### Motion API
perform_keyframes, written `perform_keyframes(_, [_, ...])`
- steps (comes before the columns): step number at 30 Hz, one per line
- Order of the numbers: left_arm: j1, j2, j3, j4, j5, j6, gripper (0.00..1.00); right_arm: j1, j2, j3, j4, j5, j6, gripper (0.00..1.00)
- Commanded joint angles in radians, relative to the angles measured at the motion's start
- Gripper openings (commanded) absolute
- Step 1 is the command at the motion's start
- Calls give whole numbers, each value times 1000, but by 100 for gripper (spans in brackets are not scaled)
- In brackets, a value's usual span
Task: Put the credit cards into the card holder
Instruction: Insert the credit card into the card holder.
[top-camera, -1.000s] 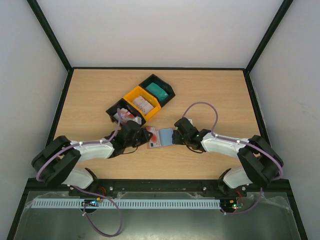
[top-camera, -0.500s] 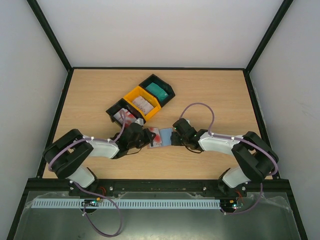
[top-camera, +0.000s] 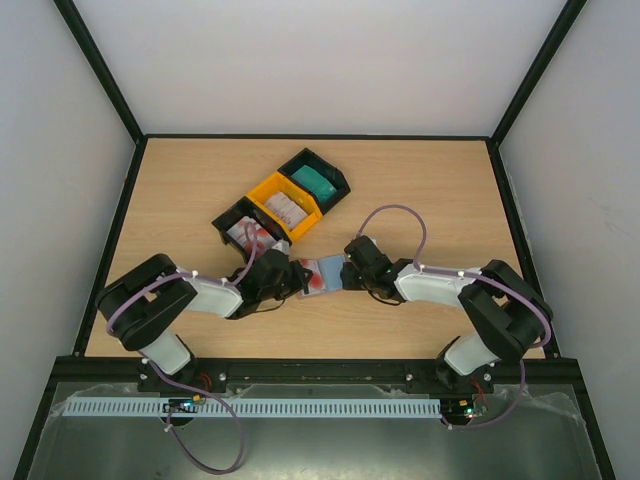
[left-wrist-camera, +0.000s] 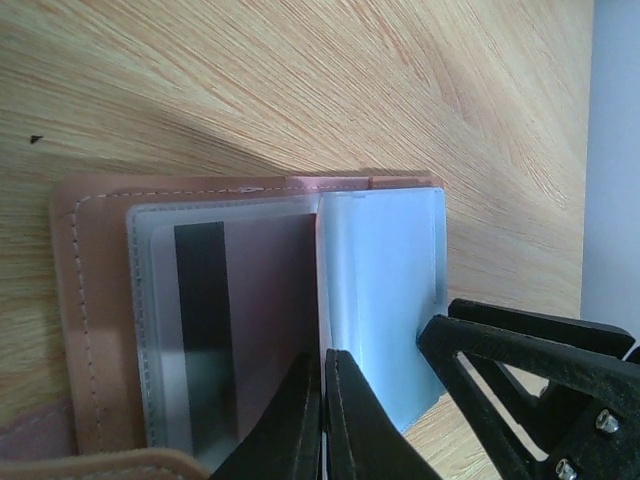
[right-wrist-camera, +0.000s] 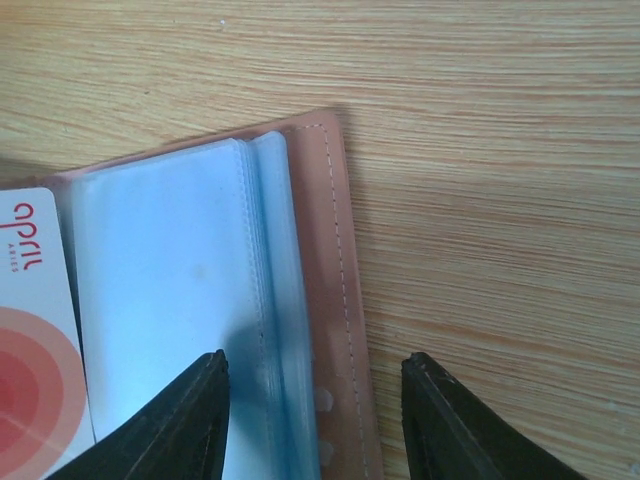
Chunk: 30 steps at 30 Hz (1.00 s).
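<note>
Card holder (top-camera: 333, 268) lies open on the table (top-camera: 430, 190), just on the near side of the yellow tray (top-camera: 285, 208), with a red-and-white card (right-wrist-camera: 30, 350) in one pocket. The left gripper (left-wrist-camera: 322, 358) is clenched on the card. The right gripper (right-wrist-camera: 313, 365), released, straddles the holder's stitched edge.

A pale wood-grain surface (top-camera: 430, 190), bordered by a thin black frame (top-camera: 315, 136), stands between plain white walls (top-camera: 320, 60) under soft, even light. A white slotted strip (top-camera: 300, 408) runs along the near edge.

Stitched leathery card holder (right-wrist-camera: 345, 300), glossy pockets (right-wrist-camera: 160, 300), wood-grain table (right-wrist-camera: 500, 150).
</note>
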Motion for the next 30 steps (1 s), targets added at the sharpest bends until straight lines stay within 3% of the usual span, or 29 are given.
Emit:
perform_keyframes(1, [-8, 16, 30, -1, -11, 15, 2, 7, 37, -18, -43, -23, 11, 44])
perform_keyframes(8, [-8, -23, 39, -30, -37, 15, 2, 6, 37, -28, -43, -13, 24, 35])
perform_keyframes(13, [-11, -30, 46, -60, -64, 25, 2, 6, 39, -32, -39, -16, 27, 35])
perform_keyframes(30, [-26, 44, 49, 67, 15, -22, 2, 7, 36, -37, -31, -24, 38, 35])
